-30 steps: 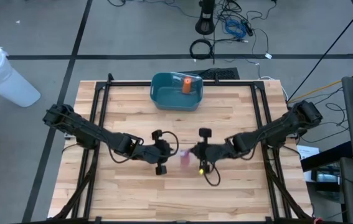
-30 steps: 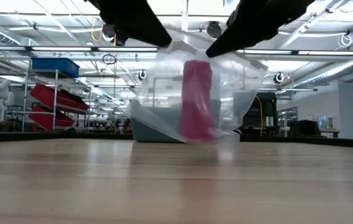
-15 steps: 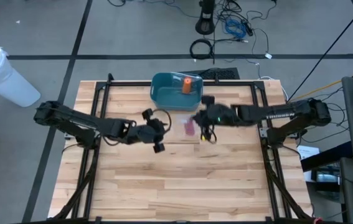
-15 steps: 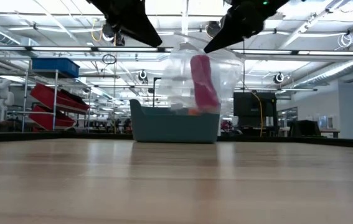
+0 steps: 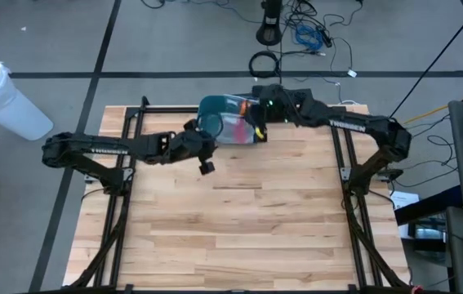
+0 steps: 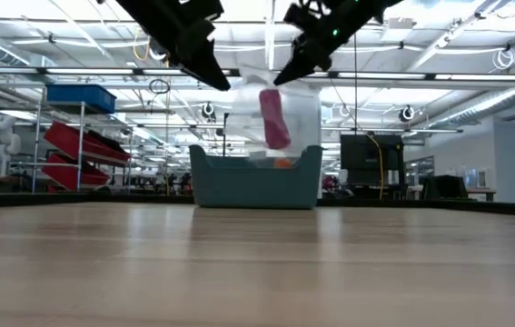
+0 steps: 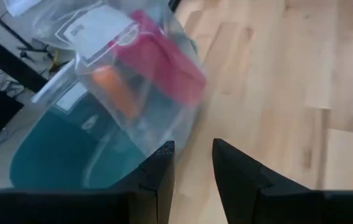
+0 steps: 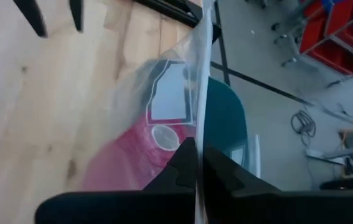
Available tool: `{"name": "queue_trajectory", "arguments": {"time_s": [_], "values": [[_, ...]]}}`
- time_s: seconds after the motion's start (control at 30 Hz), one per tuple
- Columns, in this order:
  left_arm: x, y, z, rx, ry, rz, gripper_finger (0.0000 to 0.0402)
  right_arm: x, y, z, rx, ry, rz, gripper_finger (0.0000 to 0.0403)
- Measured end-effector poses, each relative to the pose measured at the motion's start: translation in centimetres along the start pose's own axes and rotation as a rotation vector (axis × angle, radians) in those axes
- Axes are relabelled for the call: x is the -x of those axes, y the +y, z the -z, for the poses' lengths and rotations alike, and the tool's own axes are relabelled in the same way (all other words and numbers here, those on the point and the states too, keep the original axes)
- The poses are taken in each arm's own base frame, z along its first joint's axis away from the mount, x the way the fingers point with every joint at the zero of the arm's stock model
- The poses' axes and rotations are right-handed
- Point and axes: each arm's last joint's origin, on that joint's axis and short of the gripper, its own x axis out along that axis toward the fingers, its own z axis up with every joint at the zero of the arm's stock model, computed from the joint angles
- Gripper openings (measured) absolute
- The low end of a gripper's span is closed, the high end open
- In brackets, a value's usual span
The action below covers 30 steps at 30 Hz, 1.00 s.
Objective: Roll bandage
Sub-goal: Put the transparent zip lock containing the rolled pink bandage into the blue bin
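Note:
A clear plastic bag (image 5: 235, 129) with a pink bandage roll (image 6: 273, 118) inside hangs over the teal bin (image 5: 211, 111) at the table's far middle. My right gripper (image 5: 255, 124) is shut on the bag. The roll also shows in the left wrist view (image 7: 164, 62) and the right wrist view (image 8: 132, 163). My left gripper (image 5: 213, 144) stands open just near-left of the bin with nothing between its fingers (image 7: 164, 168). Its tips are close to the bag (image 7: 120, 74) but apart from it. My right gripper pinches a flat edge of the bag (image 8: 198, 134) between its two shut fingers. That edge runs on past the fingertips as a thin upright sheet. The gripper slants down from the table's right. The bag hangs below it (image 6: 280, 95), clear of the table, with the roll tilted inside.
An orange object (image 7: 111, 84) lies in the bin and shows through the bag. The black frame rails (image 5: 129, 139) run along the table's left and right sides. Bare wood (image 5: 239, 229) spreads over the near half.
My right gripper has carried the bag up from the table's middle toward the far edge, over the bin, and the roll now hangs tilted. My left gripper, at the bag's top a second ago, now stands apart from it and has also gone toward the far edge.

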Motion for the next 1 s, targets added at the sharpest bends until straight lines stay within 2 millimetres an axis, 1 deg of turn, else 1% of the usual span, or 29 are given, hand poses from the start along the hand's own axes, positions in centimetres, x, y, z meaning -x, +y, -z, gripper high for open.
{"name": "queue_trajectory", "arguments": {"time_s": [0.1,0.23,0.37,0.43,0.53,0.7,0.9,1.0], "values": [[-0.5,1.3,0.1,0.005,0.012,-0.001,0.0114,-1.7,-1.9,1.7,-0.011,0.032,-0.009,0.0000],[-1.4,3.0,0.6,0.012,0.046,-0.012,0.0114,-4.0,-3.8,4.6,0.009,0.113,0.010,0.0000],[-2.5,4.6,1.1,0.031,0.077,-0.021,0.0114,-6.5,-4.7,7.6,0.007,0.177,-0.026,0.0000],[-3.2,5.3,1.5,0.044,0.096,-0.025,0.0114,-7.7,-4.8,8.5,0.011,0.184,-0.036,0.0000],[-4.1,6.4,1.8,0.064,0.095,-0.030,0.0114,-8.6,-5.1,8.9,0.038,0.162,-0.014,0.0000],[-5.3,7.3,2.5,0.073,0.122,-0.001,0.0114,-8.7,-5.2,8.8,0.071,0.147,-0.005,0.0000],[-5.9,7.4,2.8,0.077,0.134,-0.003,0.0114,-8.7,-4.9,9.0,0.091,0.163,-0.033,0.0000],[-5.9,7.4,2.6,0.080,0.120,0.004,0.0114,-8.7,-5.1,8.8,0.098,0.143,-0.012,0.0000]]}}
